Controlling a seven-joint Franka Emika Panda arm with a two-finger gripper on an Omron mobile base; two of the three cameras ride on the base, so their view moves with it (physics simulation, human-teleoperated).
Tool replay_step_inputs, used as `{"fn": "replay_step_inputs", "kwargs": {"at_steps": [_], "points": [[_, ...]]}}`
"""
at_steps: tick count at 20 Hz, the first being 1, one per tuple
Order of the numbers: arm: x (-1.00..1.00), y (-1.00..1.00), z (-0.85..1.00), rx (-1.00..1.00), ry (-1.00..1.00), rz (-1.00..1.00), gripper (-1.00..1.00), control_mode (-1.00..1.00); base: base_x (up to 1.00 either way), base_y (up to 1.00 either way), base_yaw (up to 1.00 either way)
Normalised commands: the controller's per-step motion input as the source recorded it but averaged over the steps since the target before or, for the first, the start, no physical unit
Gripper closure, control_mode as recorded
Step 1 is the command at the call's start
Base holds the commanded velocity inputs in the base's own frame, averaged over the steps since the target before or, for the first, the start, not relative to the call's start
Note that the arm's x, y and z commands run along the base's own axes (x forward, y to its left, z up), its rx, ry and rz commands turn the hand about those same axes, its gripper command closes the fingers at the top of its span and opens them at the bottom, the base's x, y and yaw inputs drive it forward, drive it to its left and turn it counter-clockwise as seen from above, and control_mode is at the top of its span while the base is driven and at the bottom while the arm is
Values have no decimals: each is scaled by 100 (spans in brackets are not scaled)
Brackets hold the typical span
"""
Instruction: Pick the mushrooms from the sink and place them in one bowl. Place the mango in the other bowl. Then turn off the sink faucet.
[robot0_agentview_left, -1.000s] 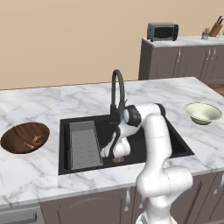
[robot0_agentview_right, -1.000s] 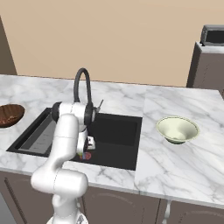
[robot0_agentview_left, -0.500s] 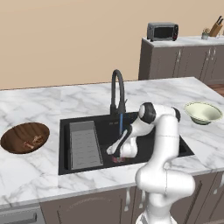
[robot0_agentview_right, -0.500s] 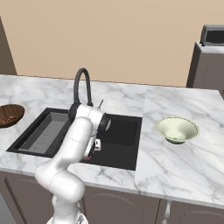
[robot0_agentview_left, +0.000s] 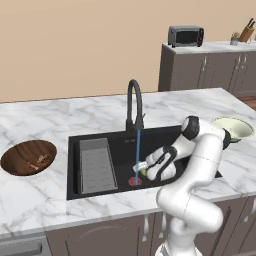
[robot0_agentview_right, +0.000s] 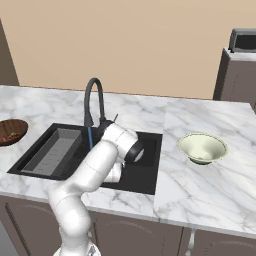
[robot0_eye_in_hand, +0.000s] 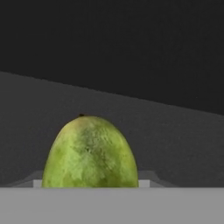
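So the gripper (robot0_agentview_left: 142, 170) is reaching down into the sink (robot0_agentview_left: 75, 150), just at 3 o'clock of the running water, because the mango (robot0_eye_in_hand: 89, 153) is lying there. In the hand view the mango is sitting right between the fingers, poking out toward 12. Can't tell if they're actually squeezing it. Wooden bowl (robot0_agentview_left: 15, 155) is holding mushrooms (robot0_agentview_left: 40, 161); pale bowl (robot0_agentview_left: 240, 131) is waiting empty.
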Motion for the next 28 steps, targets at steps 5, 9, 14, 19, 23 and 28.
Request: {"fn": "replay_step_inputs", "kwargs": {"at_steps": [5,9,14,19,23,28], "points": [[-6,0,98,0,-2,6,100,-100,0,0,0],[-43,-4,93,0,2,0,100,-100,0,0,0],[-54,-41,84,0,5,-2,100,-100,0,0,0],[-33,-73,92,0,1,-7,100,-100,0,0,0],[-22,-74,100,4,0,-6,100,-100,0,0,0],[-35,-63,100,6,0,0,100,-100,0,0,0]]}}
